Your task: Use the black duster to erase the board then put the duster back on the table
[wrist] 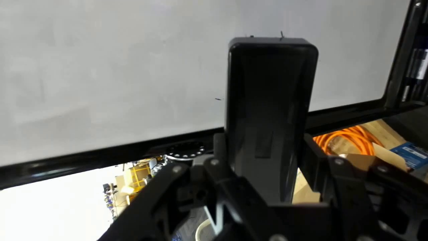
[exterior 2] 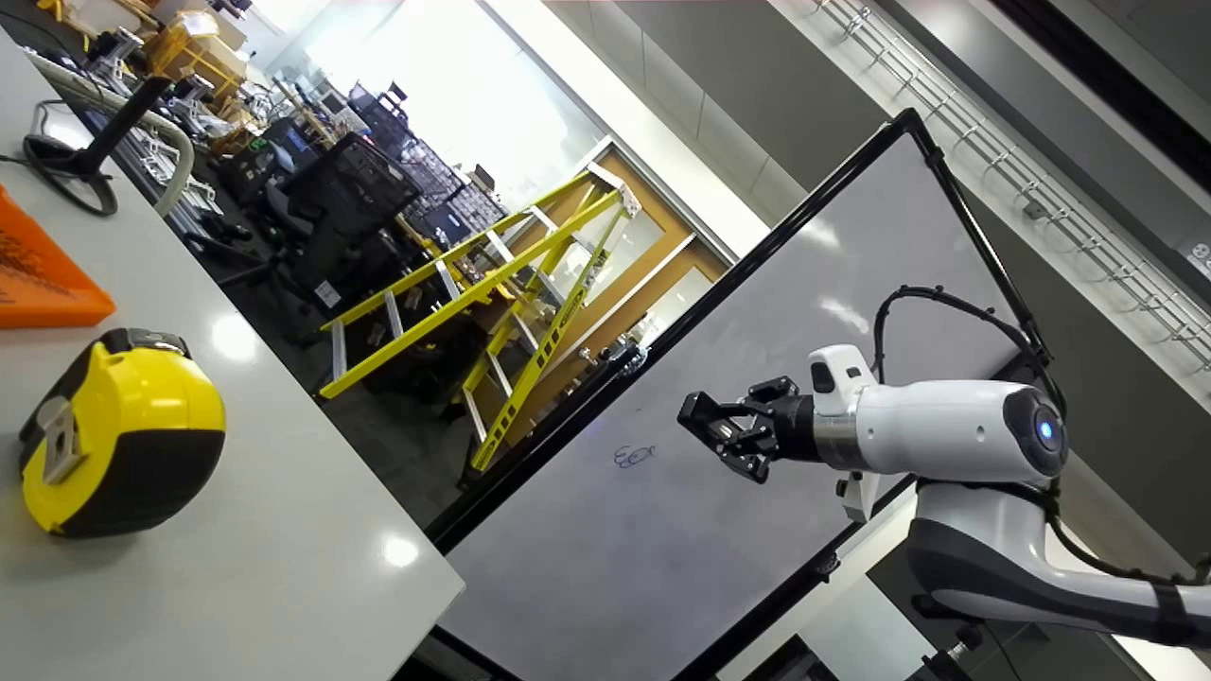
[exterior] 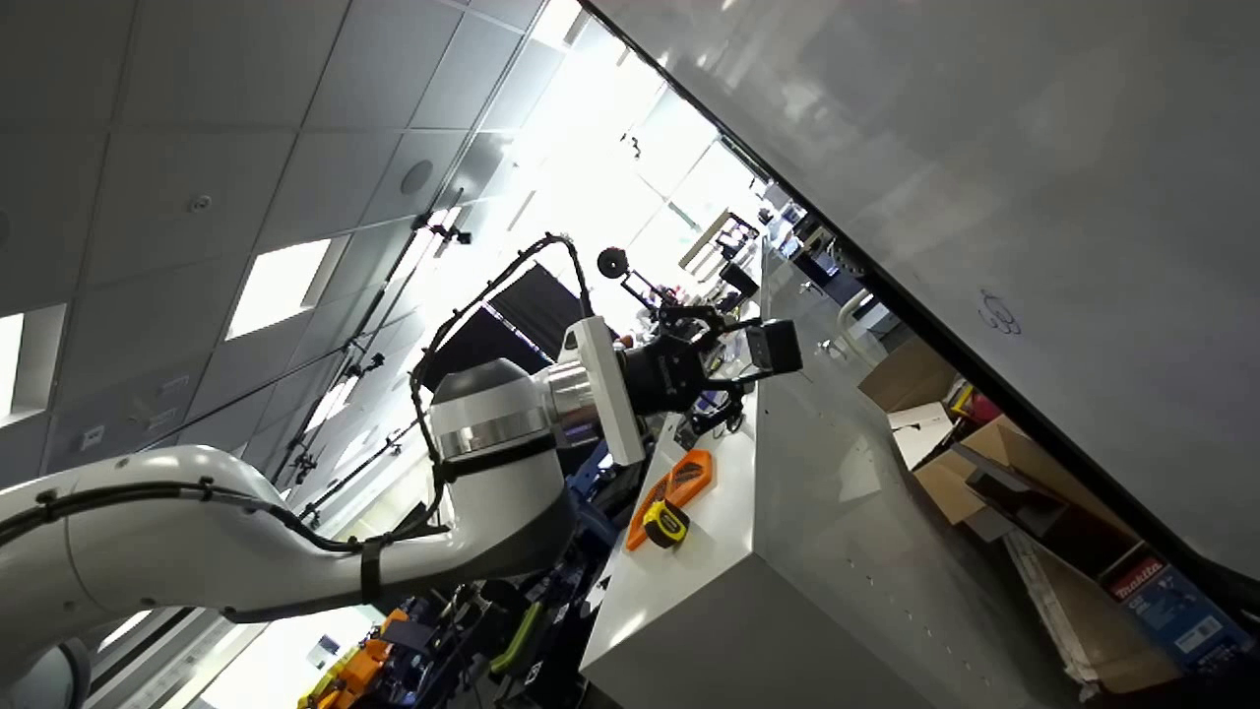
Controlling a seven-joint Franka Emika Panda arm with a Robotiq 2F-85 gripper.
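The black duster (exterior: 783,347) is a small black block held between the fingers of my gripper (exterior: 750,354). In the wrist view, my gripper (wrist: 264,154) is shut on the duster (wrist: 271,100), whose far end points toward the board (wrist: 117,67). In an exterior view, the duster appears apart from the large grey-white board (exterior: 984,177). A dark scribble (exterior: 1000,313) is on the board and also shows in an exterior view (exterior 2: 634,457). In the wrist view, the duster covers most of it; small dark strokes (wrist: 218,99) show. The white table (exterior 2: 312,530) stands beside the arm.
A yellow and black tape measure (exterior 2: 123,435) and an orange object (exterior 2: 47,274) are on the table. Open cardboard boxes (exterior: 994,458) stand below the board's black edge. An orange cable coil (wrist: 347,139) lies there. A yellow ladder (exterior 2: 511,312) stands behind the board's edge.
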